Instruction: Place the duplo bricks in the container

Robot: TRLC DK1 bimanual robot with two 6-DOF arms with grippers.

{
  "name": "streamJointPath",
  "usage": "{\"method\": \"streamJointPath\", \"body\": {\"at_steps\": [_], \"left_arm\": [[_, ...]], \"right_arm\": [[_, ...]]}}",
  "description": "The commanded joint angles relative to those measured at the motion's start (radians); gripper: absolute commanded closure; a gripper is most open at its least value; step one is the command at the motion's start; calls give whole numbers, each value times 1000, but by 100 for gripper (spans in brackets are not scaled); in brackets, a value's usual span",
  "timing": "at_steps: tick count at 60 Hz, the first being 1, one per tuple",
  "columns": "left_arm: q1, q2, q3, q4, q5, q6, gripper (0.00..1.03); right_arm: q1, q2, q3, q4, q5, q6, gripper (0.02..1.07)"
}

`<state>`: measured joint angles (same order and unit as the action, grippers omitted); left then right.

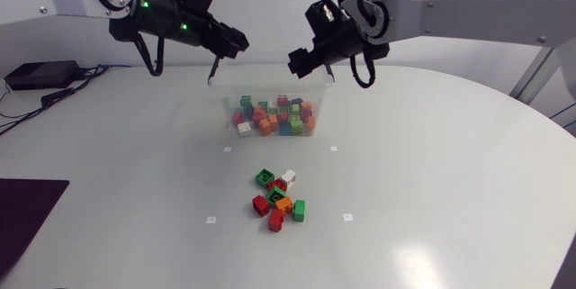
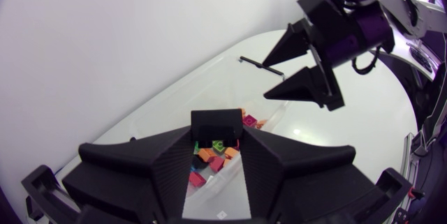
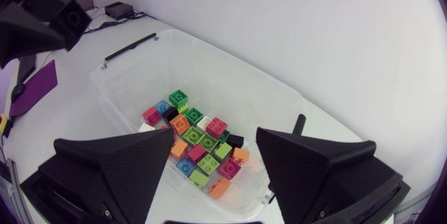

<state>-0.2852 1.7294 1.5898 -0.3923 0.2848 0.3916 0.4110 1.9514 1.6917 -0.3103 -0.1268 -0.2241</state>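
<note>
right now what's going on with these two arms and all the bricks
Both arms are poised over the clear container at the far side of the table. The left end effector holds a black brick and the right end effector is open and empty. The container already holds many duplo bricks. A small pile of loose bricks lies on the table in front of it, so the job is only partly done.
</note>
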Motion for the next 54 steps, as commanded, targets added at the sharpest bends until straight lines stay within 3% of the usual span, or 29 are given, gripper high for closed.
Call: {"method": "streamJointPath", "body": {"at_steps": [1, 35, 44, 51, 54], "left_arm": [[15, 64, 48, -3, 13, -37, 72], [20, 294, 253, -10, 13, -88, 71], [15, 322, 286, -36, 10, -86, 52], [18, 329, 305, -60, 10, -74, 17], [18, 328, 302, -68, 10, -66, 10]], "right_arm": [[9, -80, -73, -3, 6, 2, 17], [91, -401, -538, 2, -2, -70, 17], [134, -417, -636, 2, -4, -106, 17], [164, -419, -705, 2, -5, -162, 17], [173, -422, -725, 0, -10, -185, 17]]}}
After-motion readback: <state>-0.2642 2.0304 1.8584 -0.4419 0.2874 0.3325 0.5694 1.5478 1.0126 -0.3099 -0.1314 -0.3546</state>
